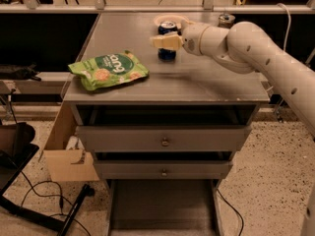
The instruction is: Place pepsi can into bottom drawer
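Down at the near edge: bottom drawer (162, 205) is pulled out, grey floor bare, front cut off by the frame. Black cables (34, 193) run over the speckled floor to the left, partly out of view. Open cardboard box (66, 161) sits against the cabinet's left side; something pale inside, can't make out what.

Above the bottom drawer, two shallower drawers, each with a small round knob: lower one (164, 172), upper one (165, 141), both ajar with dark gaps over them.

On the cabinet top (206, 85), near left: green snack bag (108, 70) lying flat, close to the left edge.

Farther back, about centre: pepsi can (167, 54) upright on the top, well apart from the bag. Gripper (162, 32) is at the can, reaching in from the right on the white arm (256, 48). A cream part of it crosses the can's near face and hides the logo. Can't tell if it's clamped on the can or just around it.

Far right: silver-grey can (226, 18), half hidden behind the arm.
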